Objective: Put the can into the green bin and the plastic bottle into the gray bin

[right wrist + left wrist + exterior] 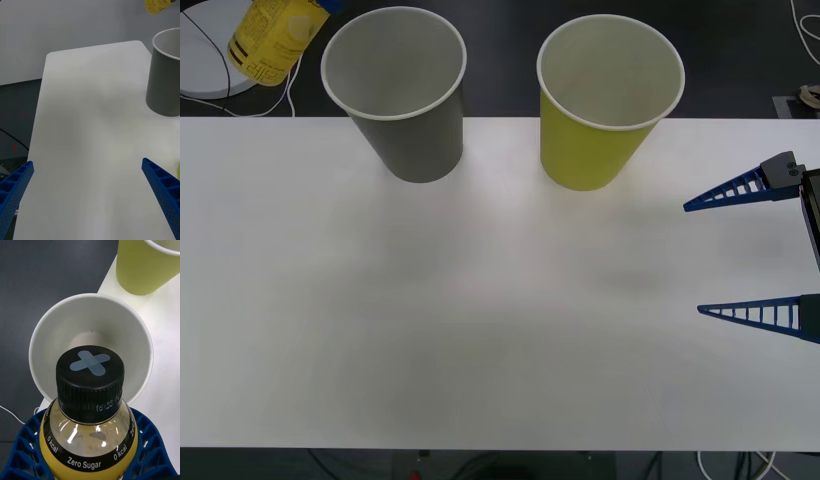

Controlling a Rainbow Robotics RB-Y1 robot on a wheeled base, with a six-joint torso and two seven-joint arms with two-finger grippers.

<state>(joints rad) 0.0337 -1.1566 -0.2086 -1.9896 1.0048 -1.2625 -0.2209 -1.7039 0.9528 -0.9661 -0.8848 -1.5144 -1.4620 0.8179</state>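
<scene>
A white table (500, 330) is stretching across the front view, with dark floor showing beyond its far edge. Off that far edge at the left, a round white object (205, 60) with a thin cable (288, 95) looping past it is sitting on the floor. Nothing is lying between the cups or on the open surface in front of them.

The gray bin (402, 95) is standing upright at the table's far edge, left of centre, its white inside bare in the left wrist view (90, 339). The green bin (605, 100) is standing upright beside it to the right, apart from it — no contact between the two.

The plastic bottle (275, 35) is hanging in the air beyond the far left of the table, just left of the gray bin's rim and tilted. In the left wrist view the bottle (90, 420) is pointing cap-up toward the camera: a black ribbed screw cap with a pale cross of tape on its top, a clear neck, yellow contents, and a black band reading "Zero Sugar". The left gripper (90, 450) is clamping the bottle, its blue ribbed fingers (26, 442) pressing round both sides of the body.

The right gripper (755, 250) is hovering over the table's right edge, well apart from both cups — its two blue fingers (161, 187) are spread wide, holding nothing.
</scene>
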